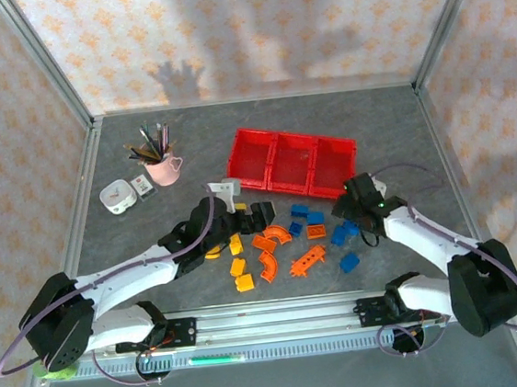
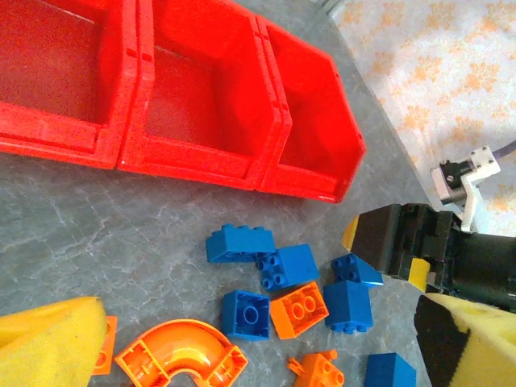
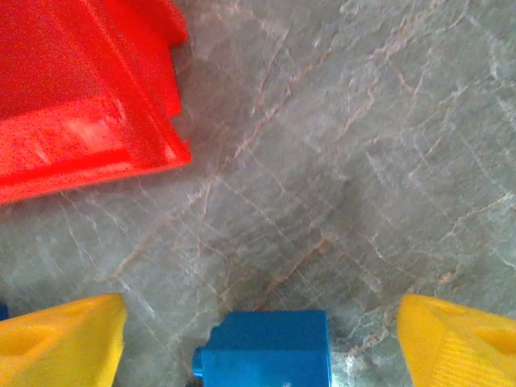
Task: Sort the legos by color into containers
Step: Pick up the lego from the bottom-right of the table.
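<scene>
My left gripper stands wide open, gripping nothing, above small blue, orange and yellow plastic legos scattered just before three joined red plastic bins. My right gripper stands open, straddling one blue brick unclamped.

You're driving white arms with black joints; purple cables are trailing, yellow pads lining left gripper, right gripper.

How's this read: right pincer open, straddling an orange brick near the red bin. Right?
Wrong on colour only. The brick inside the open right pincer is blue, not orange. The right wrist view shows it, near the red bin.
</scene>
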Controlling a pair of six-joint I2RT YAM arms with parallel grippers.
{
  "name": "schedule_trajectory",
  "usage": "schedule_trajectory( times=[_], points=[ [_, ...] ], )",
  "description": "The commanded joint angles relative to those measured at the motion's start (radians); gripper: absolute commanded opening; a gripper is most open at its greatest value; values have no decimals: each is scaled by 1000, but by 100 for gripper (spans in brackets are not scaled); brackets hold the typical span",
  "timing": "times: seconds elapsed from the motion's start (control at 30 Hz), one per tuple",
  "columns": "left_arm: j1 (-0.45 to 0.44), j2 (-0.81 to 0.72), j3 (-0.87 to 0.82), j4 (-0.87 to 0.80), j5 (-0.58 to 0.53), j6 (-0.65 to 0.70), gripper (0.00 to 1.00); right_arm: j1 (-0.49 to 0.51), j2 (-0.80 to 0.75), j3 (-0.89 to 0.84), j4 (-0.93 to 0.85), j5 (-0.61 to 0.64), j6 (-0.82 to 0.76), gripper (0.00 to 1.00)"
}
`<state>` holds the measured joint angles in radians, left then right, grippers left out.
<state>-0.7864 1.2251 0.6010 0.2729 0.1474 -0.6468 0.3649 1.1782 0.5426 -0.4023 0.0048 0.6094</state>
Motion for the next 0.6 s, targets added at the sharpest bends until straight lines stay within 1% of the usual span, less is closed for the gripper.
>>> schedule_trajectory(
  times=[0.0, 0.27, 0.43, 0.57],
  points=[
    [-14, 11, 42, -25, -32, 13, 99, 8, 29, -17, 15, 40, 39, 79],
    [-29, 34, 55, -31, -31, 17, 99, 23, 81, -43, 90, 21, 45, 68],
    [-30, 44, 62, -41, -25, 21, 99, 23, 112, -32, 109, 21, 35, 56],
    [-31, 42, 62, -39, -29, 25, 99, 23, 101, -38, 105, 26, 32, 45]
  ],
)
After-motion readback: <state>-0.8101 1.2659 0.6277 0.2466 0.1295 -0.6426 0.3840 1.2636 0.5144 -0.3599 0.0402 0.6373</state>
